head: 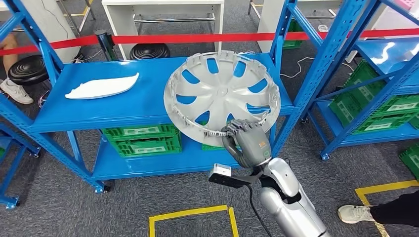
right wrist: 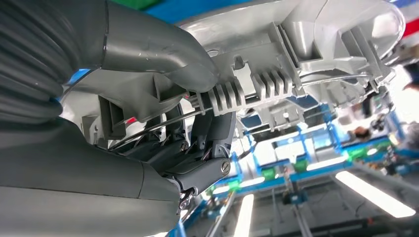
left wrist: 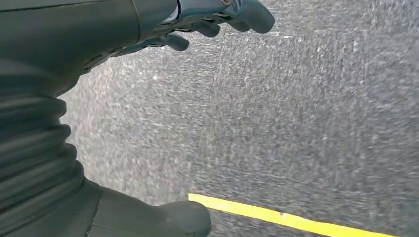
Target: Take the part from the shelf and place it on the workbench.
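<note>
Silver wheel cover [head: 222, 97] gripped at its near rim by the right hand [head: 245, 143] — tilted above the blue shelf [head: 123, 106], left hand [left wrist: 163, 29] held spread wide, nothing in it — over grey floor [left wrist: 306, 113].

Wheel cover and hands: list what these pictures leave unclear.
- Head view: the right hand hides the wheel cover rim where it grips; its fingers behind the rim are unseen.
- Right wrist view: the wheel cover's far side is cut off by the edge.
- Left wrist view: motion blur smears the floor under the left hand.

Glossy silver hubcap [head: 222, 97] (probably plastic); rough carpet [left wrist: 316, 123].
</note>
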Controlling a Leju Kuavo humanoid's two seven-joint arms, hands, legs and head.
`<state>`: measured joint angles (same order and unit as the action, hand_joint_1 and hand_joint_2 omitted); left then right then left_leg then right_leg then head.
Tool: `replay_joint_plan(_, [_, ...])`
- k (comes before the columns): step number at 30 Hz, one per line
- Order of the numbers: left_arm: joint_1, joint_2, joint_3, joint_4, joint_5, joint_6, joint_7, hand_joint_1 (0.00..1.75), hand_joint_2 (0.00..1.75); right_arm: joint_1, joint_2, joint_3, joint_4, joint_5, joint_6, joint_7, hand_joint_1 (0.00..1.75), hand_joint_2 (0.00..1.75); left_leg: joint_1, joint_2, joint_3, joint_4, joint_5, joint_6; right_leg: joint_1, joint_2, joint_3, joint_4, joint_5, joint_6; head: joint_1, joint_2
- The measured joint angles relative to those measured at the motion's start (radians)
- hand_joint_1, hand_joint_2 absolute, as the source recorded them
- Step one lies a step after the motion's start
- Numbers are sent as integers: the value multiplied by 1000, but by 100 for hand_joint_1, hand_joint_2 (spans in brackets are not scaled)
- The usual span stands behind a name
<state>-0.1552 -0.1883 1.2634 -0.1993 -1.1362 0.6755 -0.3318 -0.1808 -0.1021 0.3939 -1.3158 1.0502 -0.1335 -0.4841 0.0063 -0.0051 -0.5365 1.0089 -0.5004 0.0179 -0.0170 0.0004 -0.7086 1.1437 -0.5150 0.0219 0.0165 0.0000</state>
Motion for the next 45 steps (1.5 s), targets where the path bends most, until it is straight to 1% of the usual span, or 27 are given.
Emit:
replay_joint_plan(2, [3, 2, -6, 0, -4, -2, 11, 0, 175, 12, 1, -1, -4, -30, 13, -28, 175, 175, -3, 1, -25, 3, 17, 3, 1, 0, -33, 130, -74, 2, 1, 0])
replay_joint_plan(3, [4, 3, -6, 0, 0, -4, 15, 0, 175, 15, 1, -2, -4, -41, 18, -39, 175, 175, -5, 1, -38, 6, 25, 4, 2, 0, -33, 165, -78, 1, 1, 0])
replay_joint_plan(4, [5, 3, -6, 0, 6, -6, 16, 0, 175, 17, 1, -4, -4, -48, 24, -49, 175, 175, -7, 2, -50, 9, 32, 4, 3, 0, -13, 162, -63, -2, 1, 0])
replay_joint_plan(6, [6, 4, -6, 0, 23, -12, 14, 0, 175, 15, 2, -8, -4, -53, 33, -62, 175, 175, -9, 2, -70, 17, 43, 2, 8, 0, 76, 52, -19, -15, 1, 0])
replay_joint_plan(8, [8, 3, -6, 0, 35, -17, 8, 0, 175, 9, 4, -11, -5, -50, 38, -69, 175, 175, -12, 1, -82, 23, 53, -5, 16, 0, 163, -76, -12, -29, 1, 0])
replay_joint_plan(9, [9, 3, -6, 0, 39, -18, 6, 0, 175, 5, 6, -11, -5, -48, 40, -70, 175, 175, -11, 2, -85, 24, 59, -11, 20, 0, 183, -111, -16, -35, 2, 0])
replay_joint_plan(12, [13, 4, -6, 0, 45, -18, 4, 0, 175, -1, 12, -13, -5, -44, 42, -74, 175, 175, -10, 0, -91, 22, 72, -31, 21, -1, 177, -130, 0, -47, 5, 0])
replay_joint_plan(14, [16, 5, -6, 1, 48, -18, 6, 0, 175, -7, 17, -14, -2, -45, 44, -78, 175, 175, -9, -1, -111, 62, 26, -43, 13, -5, 161, -138, 21, -59, 4, 0])
replay_joint_plan(16, [18, 6, -6, 2, 48, -20, 10, 0, 175, -11, 20, -15, 3, -48, 44, -82, 175, 175, -2, 0, -146, 173, -66, -54, 11, -6, 138, -139, 41, -64, 3, 0])
replay_joint_plan(17, [19, 7, -6, 2, 46, -22, 11, 0, 175, -12, 21, -15, 6, -49, 44, -83, 175, 175, 1, 0, -159, 235, -98, -60, 11, -7, 125, -138, 51, -63, 3, 0])
replay_joint_plan(18, [20, 9, -6, 2, 43, -24, 12, 0, 175, -11, 21, -16, 9, -51, 43, -84, 175, 175, 3, 0, -161, 278, -108, -64, 10, -8, 112, -137, 60, -62, 3, 0])
replay_joint_plan(20, [24, 12, -6, 2, 37, -27, 11, 0, 175, -9, 21, -17, 12, -55, 43, -87, 175, 175, 7, 0, -119, 263, -67, -69, 9, -9, 87, -133, 77, -56, 3, 0])
replay_joint_plan(22, [25, 14, -6, 2, 30, -28, 10, 0, 175, -7, 21, -18, 12, -58, 42, -88, 175, 175, 10, -1, -20, 131, -30, -70, 8, -9, 65, -126, 93, -47, 3, 0])
replay_joint_plan(24, [26, 14, -7, 2, 23, -29, 9, 0, 175, -5, 21, -22, 12, -55, 41, -80, 175, 175, 6, -4, 49, 18, -40, -59, 9, -9, 54, -123, 109, -35, 3, 0])
replay_joint_plan(27, [32, 15, -9, 2, 19, -32, 4, 0, 175, 6, 21, -25, 12, -33, 34, -56, 175, 175, 1, -4, 44, -10, -35, -31, 7, -9, 48, -129, 130, -17, 4, 0])
replay_joint_plan(29, [34, 16, -11, 2, 18, -35, 3, 0, 175, 16, 21, -26, 12, -22, 29, -46, 175, 175, 3, 0, 25, -12, -13, -10, 4, -7, 29, -95, 84, -5, 7, 0])
replay_joint_plan(32, [34, 18, -12, 2, 18, -37, 4, 0, 175, 27, 21, -27, 12, -17, 27, -41, 175, 175, 1, 4, -18, -7, 20, 2, 3, -5, -22, 90, -58, 5, 10, 0])
replay_joint_plan(33, [34, 19, -12, 2, 18, -38, 4, 0, 175, 30, 21, -27, 12, -16, 26, -40, 175, 175, 0, 4, -33, -4, 30, 3, 3, -5, -29, 145, -76, 5, 10, 0])
replay_joint_plan(34, [34, 18, -12, 2, 18, -38, 4, 0, 175, 33, 21, -27, 12, -16, 26, -40, 175, 175, -1, 5, -48, 0, 39, 2, 3, -5, -22, 171, -71, 4, 10, 0])
replay_joint_plan(35, [34, 18, -12, 2, 18, -38, 4, 0, 175, 35, 21, -27, 12, -16, 26, -40, 175, 175, -1, 5, -63, 3, 47, 1, 3, -5, 4, 157, -49, 2, 9, 0])
replay_joint_plan(36, [34, 18, -12, 2, 18, -38, 5, 0, 175, 36, 21, -27, 12, -16, 26, -40, 175, 175, -2, 5, -77, 8, 56, -1, 3, -4, 50, 106, -23, -1, 10, 0])
replay_joint_plan(38, [34, 19, -13, 2, 17, -38, 8, 0, 175, 35, 21, -28, 11, -14, 26, -39, 175, 175, -3, 5, -99, 14, 72, -10, 7, -4, 157, -45, -14, -10, 9, 0])
replay_joint_plan(39, [34, 19, -13, 2, 16, -39, 10, 0, 175, 35, 21, -28, 10, -12, 25, -39, 175, 175, -4, 5, -105, 14, 81, -15, 10, -3, 191, -101, -18, -14, 9, 0])
replay_joint_plan(40, [34, 18, -13, 2, 15, -39, 13, 0, 175, 35, 21, -28, 9, -10, 25, -39, 175, 175, -4, 5, -108, 12, 90, -21, 13, -2, 207, -132, -26, -18, 10, 0])
replay_joint_plan(42, [34, 17, -13, 3, 10, -41, 15, 0, 175, 33, 21, -29, 8, -8, 24, -38, 175, 175, -3, 5, -114, 7, 105, -33, 14, -2, 198, -141, -13, -29, 13, 0])
replay_joint_plan(43, [34, 16, -14, 3, 8, -42, 15, 0, 175, 32, 21, -30, 7, -8, 24, -37, 175, 175, -2, 4, -122, 12, 97, -39, 11, -3, 191, -144, -5, -36, 13, 0])
replay_joint_plan(45, [33, 13, -17, 3, 2, -43, 15, 0, 175, 31, 21, -31, 5, -8, 25, -34, 175, 175, -1, 3, -145, 76, 28, -49, 5, -7, 172, -148, 16, -50, 11, 0])
